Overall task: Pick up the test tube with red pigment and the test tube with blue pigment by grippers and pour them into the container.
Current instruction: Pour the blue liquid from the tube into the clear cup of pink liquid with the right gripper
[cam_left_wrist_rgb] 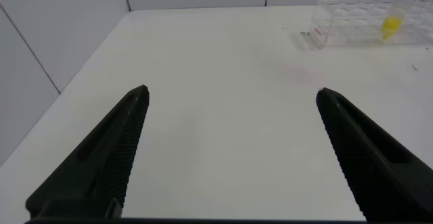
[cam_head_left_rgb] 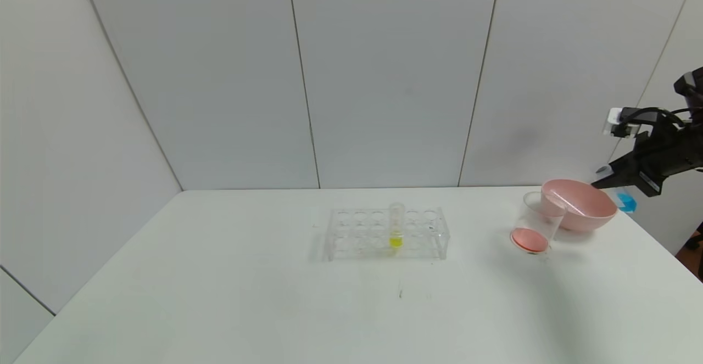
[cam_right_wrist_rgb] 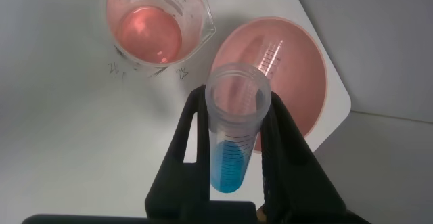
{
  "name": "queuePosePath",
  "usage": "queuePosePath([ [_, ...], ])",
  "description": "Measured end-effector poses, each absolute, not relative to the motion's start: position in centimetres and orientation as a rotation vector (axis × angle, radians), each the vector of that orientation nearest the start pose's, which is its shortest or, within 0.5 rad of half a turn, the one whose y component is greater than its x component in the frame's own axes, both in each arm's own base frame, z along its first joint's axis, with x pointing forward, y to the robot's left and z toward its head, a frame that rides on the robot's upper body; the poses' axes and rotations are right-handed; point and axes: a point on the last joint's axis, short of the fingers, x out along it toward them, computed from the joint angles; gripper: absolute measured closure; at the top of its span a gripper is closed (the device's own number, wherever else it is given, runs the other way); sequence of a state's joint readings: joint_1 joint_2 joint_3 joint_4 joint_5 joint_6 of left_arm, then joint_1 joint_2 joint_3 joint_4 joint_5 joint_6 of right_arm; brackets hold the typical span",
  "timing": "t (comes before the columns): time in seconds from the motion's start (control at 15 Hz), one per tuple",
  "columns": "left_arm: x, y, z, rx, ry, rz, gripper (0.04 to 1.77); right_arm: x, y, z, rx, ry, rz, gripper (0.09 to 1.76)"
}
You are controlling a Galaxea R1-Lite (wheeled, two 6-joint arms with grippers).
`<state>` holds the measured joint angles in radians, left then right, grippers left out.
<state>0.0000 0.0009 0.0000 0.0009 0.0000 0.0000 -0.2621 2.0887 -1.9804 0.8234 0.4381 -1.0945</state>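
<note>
While the red liquid already lies in the container (cam_head_left_rgb: 535,224), the blue step is judged to be in hand. The blue tube (cam_right_wrist_rgb: 233,126) is clamped between the narrow fingers of the right gripper (cam_head_left_rgb: 607,180), held raised at the table's (cam_head_left_rgb: 274,298) far right edge, above and just beyond the pink bowl (cam_head_left_rgb: 579,205). In the right wrist view the tube's open mouth is seen pointing toward the bowl and container, with the blue liquid pooled at its closed end nearer the wrist. An empty clear tube (cam_right_wrist_rgb: 267,55) is seen lying inside the bowl; whether it is the red tube cannot be told for certain. The container stands just beside the bowl, on its rack side. The rack (cam_head_left_rgb: 387,232) sits mid-table, well apart, with one yellow tube (cam_head_left_rgb: 396,227) left in it. The left gripper (cam_left_wrist_rgb: 230,116) is parked over the left of the table, fingers spread wide and empty.

For the next move, the tube mouth must be carried over the container's rim, not the bowl, then tipped.
</note>
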Motion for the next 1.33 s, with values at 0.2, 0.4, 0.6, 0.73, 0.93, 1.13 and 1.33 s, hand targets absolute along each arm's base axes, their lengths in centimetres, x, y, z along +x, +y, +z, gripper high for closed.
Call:
queuePosePath([
  [0.2, -2.3, 0.0, 7.5, 0.0, 0.002, 0.0, 0.05, 39.5, -7.7, 22.6, -0.757, 0.693, 0.603, 1.35],
  [0.4, -2.3, 0.0, 7.5, 0.0, 0.003, 0.0, 0.05, 40.2, -6.4, 22.1, -0.804, 0.721, 0.59, 1.35],
  [0.6, -2.3, 0.0, 7.5, 0.0, 0.002, 0.0, 0.05, 40.5, -5.5, 22.0, -0.883, 0.742, 0.575, 1.35],
  [0.73, -2.3, 0.0, 7.5, 0.0, 0.002, 0.0, 0.05, 40.6, -4.7, 22.0, -0.92, 0.757, 0.566, 1.35],
  [0.93, -2.3, 0.0, 7.5, 0.0, 0.003, 0.0, 0.05, 40.7, -3.6, 22.0, -0.975, 0.781, 0.552, 1.35],
  [1.13, -2.3, 0.0, 7.5, 0.0, 0.002, 0.0, 0.05, 40.7, -2.3, 22.0, -1.046, 0.826, 0.515, 1.35],
  [1.33, -2.3, 0.0, 7.5, 0.0, 0.002, 0.0, 0.05, 40.7, -1.3, 22.0, -1.109, 0.861, 0.483, 1.35],
])
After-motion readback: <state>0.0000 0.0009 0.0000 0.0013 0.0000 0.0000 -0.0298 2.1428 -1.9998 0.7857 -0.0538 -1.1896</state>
